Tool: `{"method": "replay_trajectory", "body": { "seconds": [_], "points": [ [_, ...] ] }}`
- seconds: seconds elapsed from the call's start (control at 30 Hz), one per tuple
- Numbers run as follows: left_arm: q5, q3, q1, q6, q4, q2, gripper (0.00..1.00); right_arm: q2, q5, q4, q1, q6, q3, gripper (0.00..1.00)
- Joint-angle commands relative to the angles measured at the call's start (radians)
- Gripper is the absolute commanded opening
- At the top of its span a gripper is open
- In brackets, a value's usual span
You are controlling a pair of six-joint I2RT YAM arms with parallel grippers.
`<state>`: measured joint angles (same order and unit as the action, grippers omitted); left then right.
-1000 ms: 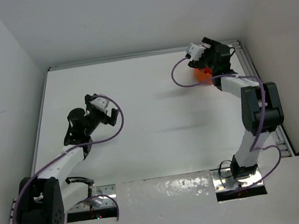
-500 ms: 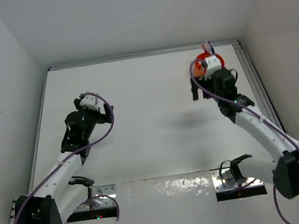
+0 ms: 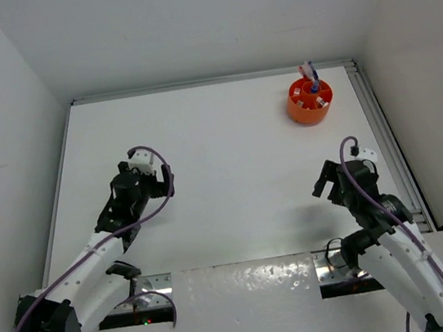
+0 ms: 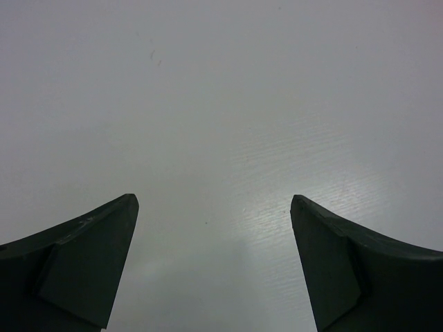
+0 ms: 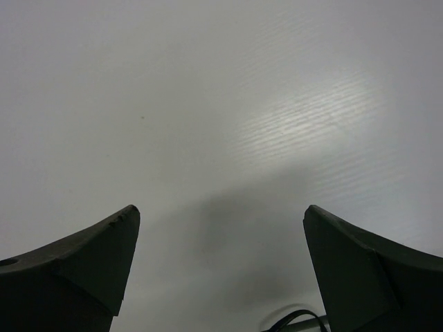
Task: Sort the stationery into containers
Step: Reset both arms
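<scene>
1. The left fingers (image 3: 164,182) are standing wide apart. They are holding nothing and are hanging over the bare counter (image 3: 217,133).
2. The right fingers (image 3: 323,183) are standing wide apart too. They are holding nothing, and mostly the bare counter is showing between them.
3. The counter is white and smooth. Plain white walls are closing it in at the back and on both sides. A soft shine is lying on the counter in both wrist views.
4. The orange tub (image 3: 305,113) is sitting in the far right corner of the counter, well apart from both sets of fingers.
5. The pens (image 3: 308,74) are standing on end in the tub. Their tops are poking up past its far rim.
6. Small white things are lying inside the tub, too small to tell what they are.
</scene>
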<state>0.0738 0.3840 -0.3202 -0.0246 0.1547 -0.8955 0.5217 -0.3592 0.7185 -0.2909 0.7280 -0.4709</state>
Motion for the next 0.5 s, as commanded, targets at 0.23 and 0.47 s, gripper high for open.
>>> {"method": "replay_trajectory", "body": {
  "seconds": [0.23, 0.47],
  "points": [
    [0.092, -0.027, -0.097, 0.045, -0.037, 0.063, 0.9, -0.086, -0.135, 0.162, -0.01, 0.174, -0.018, 0.99],
    [0.138, -0.046, -0.155, 0.035, -0.047, 0.099, 0.9, -0.094, -0.149, 0.174, -0.008, 0.183, -0.012, 0.99]
  ]
}}
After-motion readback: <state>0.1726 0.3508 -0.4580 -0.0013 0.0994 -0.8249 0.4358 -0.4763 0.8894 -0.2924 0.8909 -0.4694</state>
